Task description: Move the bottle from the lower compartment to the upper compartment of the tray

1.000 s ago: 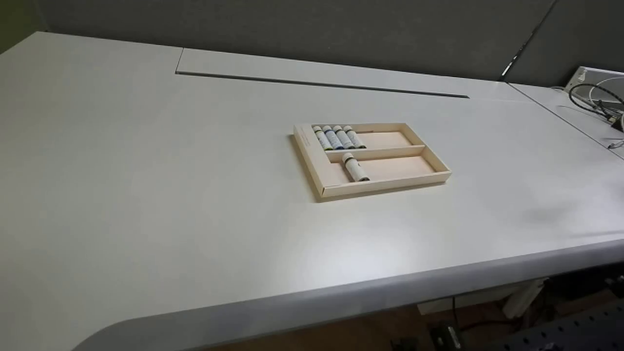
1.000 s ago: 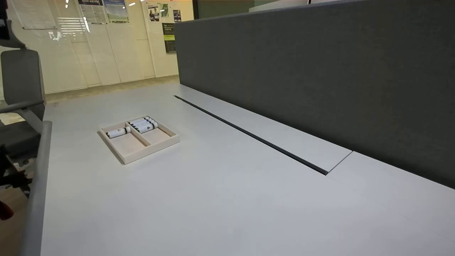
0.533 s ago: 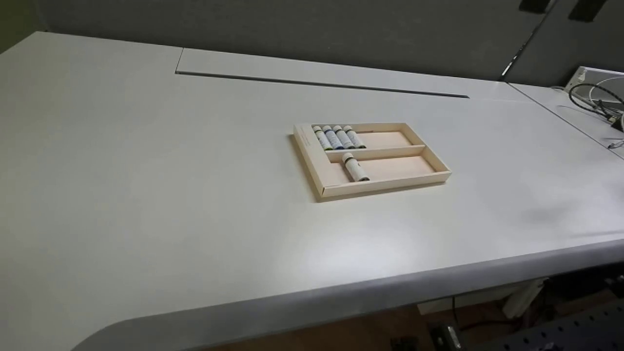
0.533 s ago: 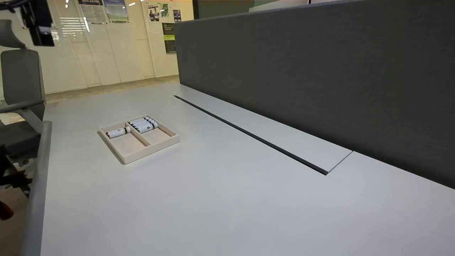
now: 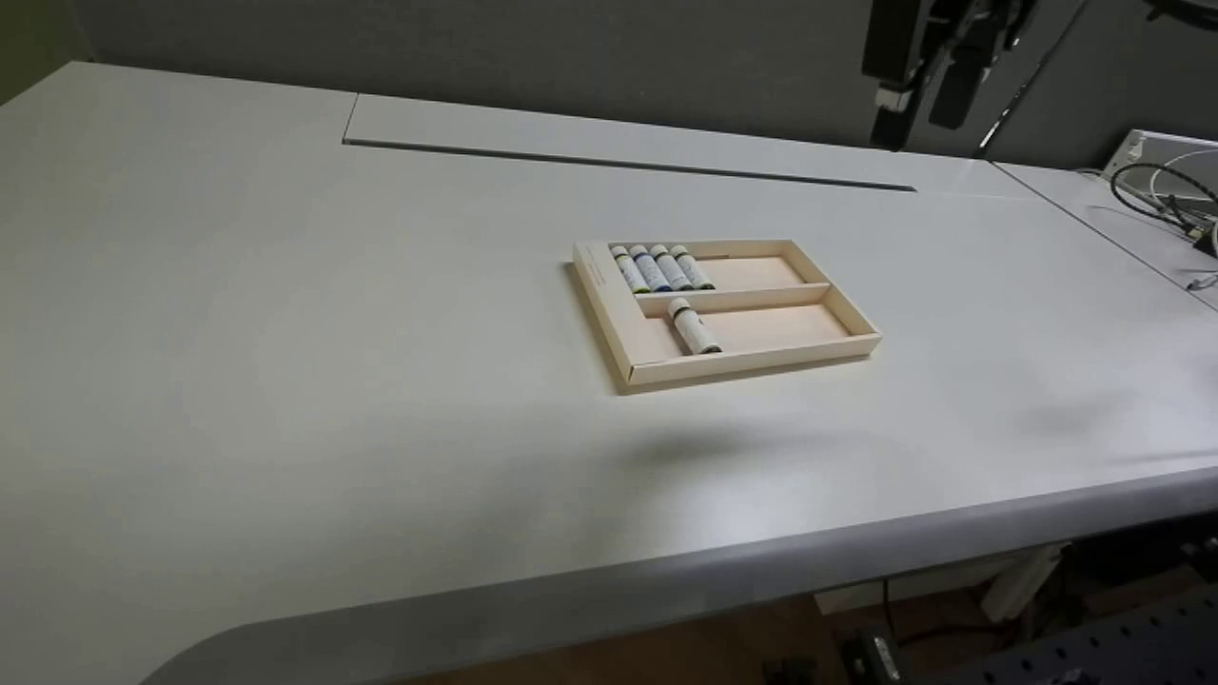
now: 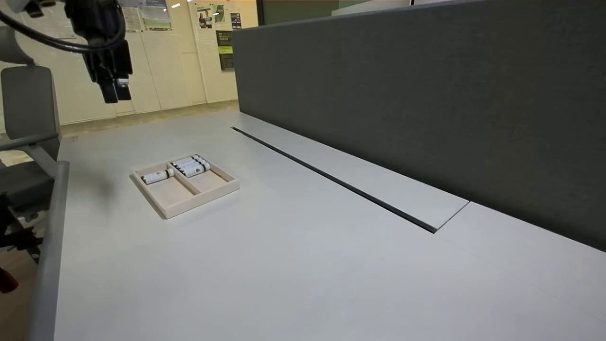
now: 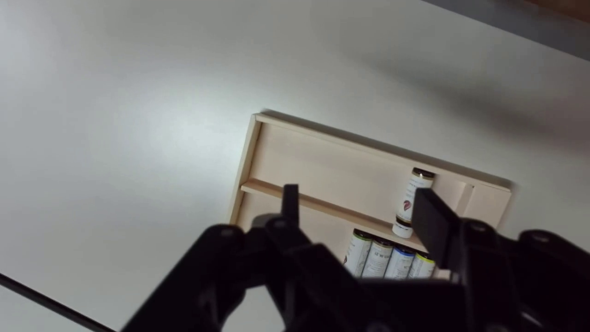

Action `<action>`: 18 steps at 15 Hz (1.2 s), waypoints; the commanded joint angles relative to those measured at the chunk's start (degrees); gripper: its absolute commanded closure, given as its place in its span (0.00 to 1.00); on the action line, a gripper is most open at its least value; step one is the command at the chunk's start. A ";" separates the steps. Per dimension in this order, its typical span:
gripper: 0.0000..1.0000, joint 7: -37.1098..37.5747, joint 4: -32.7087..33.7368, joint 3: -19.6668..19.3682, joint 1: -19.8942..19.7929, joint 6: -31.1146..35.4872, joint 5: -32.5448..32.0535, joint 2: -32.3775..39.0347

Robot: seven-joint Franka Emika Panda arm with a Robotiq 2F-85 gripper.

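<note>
The tray (image 5: 752,364) is a shallow pale-wood tray on the table, in both exterior views (image 6: 203,202) and the wrist view (image 7: 244,157). The bottle (image 5: 696,329) lies alone crosswise in the lower compartment (image 5: 785,328), its white cap at the dividing slat; it also shows in both other views (image 6: 157,176) (image 7: 413,196). The upper compartment (image 5: 761,273) holds several similar vials (image 5: 661,270) side by side at one end. My gripper (image 5: 921,122) is open and empty, high above the table, apart from the tray. In the wrist view its fingers (image 7: 356,198) frame the tray, one finger partly covering the bottle.
A grey partition (image 6: 416,104) stands along the table's back edge. A dark slot (image 5: 628,165) runs in the tabletop before it. Cables (image 5: 1175,205) lie at the far right in an exterior view. A grey chair (image 6: 31,106) stands beyond the table edge.
My gripper has come into both exterior views, moving in over the table and downward, and its shadow now falls near the tray. The tray and bottles have not moved.
</note>
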 commanded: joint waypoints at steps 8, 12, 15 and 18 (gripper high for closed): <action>0.00 0.37 5.39 -2.05 1.33 6.52 0.68 11.98; 0.00 0.34 6.91 -2.07 1.61 6.27 2.79 13.98; 0.00 0.34 7.06 -2.08 1.62 6.18 2.82 13.99; 0.00 2.36 5.32 -2.71 2.34 13.85 -0.10 15.94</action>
